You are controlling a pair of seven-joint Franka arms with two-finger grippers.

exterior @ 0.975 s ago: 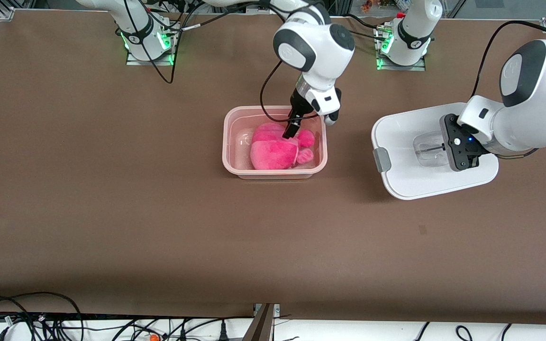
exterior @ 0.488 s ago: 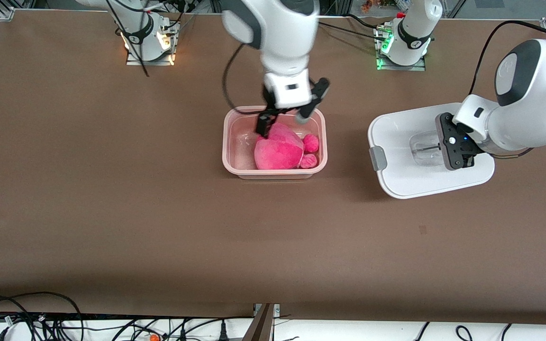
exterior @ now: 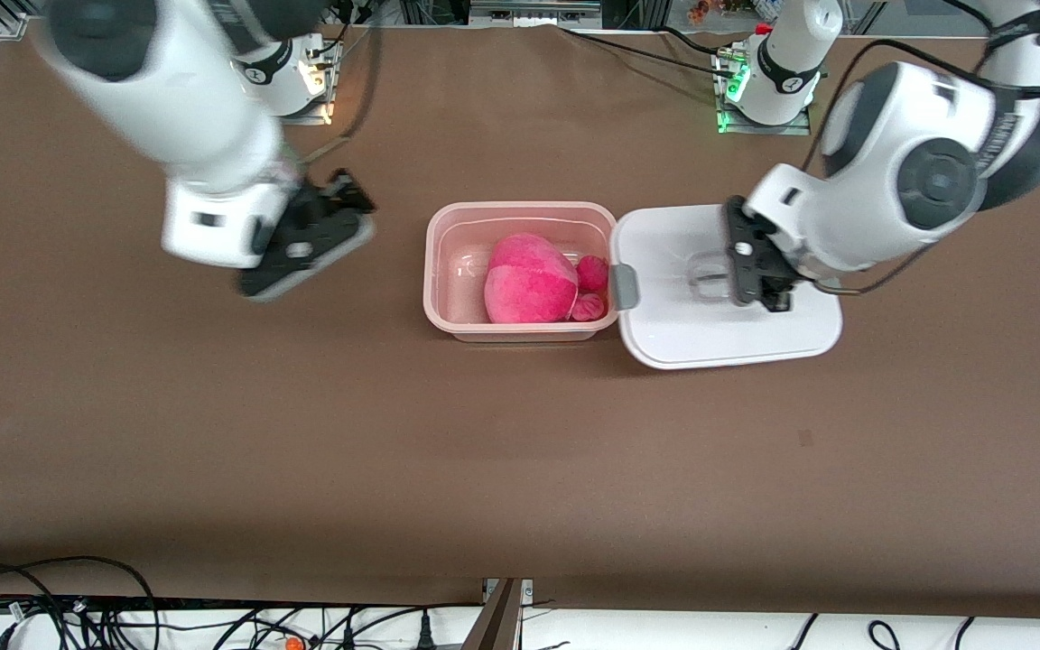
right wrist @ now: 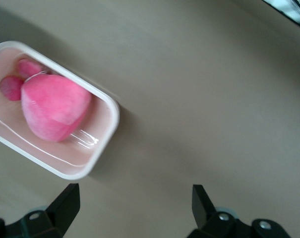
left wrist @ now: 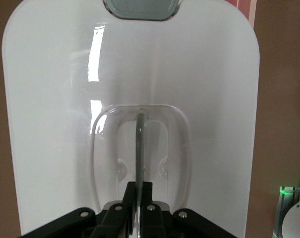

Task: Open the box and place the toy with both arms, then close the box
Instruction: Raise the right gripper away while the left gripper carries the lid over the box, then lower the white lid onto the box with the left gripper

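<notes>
The box [exterior: 448,271], a pinkish tub without its lid, stands mid-table with the pink plush toy [exterior: 527,289] lying inside. My left gripper [exterior: 726,271] is shut on the clear handle [left wrist: 139,144] of the white lid [exterior: 737,329]. It holds the lid beside the box at the left arm's end, with the grey clip [exterior: 624,286] at the box's rim. My right gripper [exterior: 321,226] is open and empty over bare table toward the right arm's end. The right wrist view shows the box [right wrist: 102,139], the toy [right wrist: 53,106] and the spread fingers [right wrist: 65,203].
Brown table [exterior: 520,469] all round the box. The arm bases [exterior: 764,81] stand along the table edge farthest from the front camera. Cables [exterior: 78,614] hang below the table's nearest edge.
My right gripper has left the toy in the box and swung away toward the right arm's end. My left gripper has carried the lid across until its clip reaches the box's rim.
</notes>
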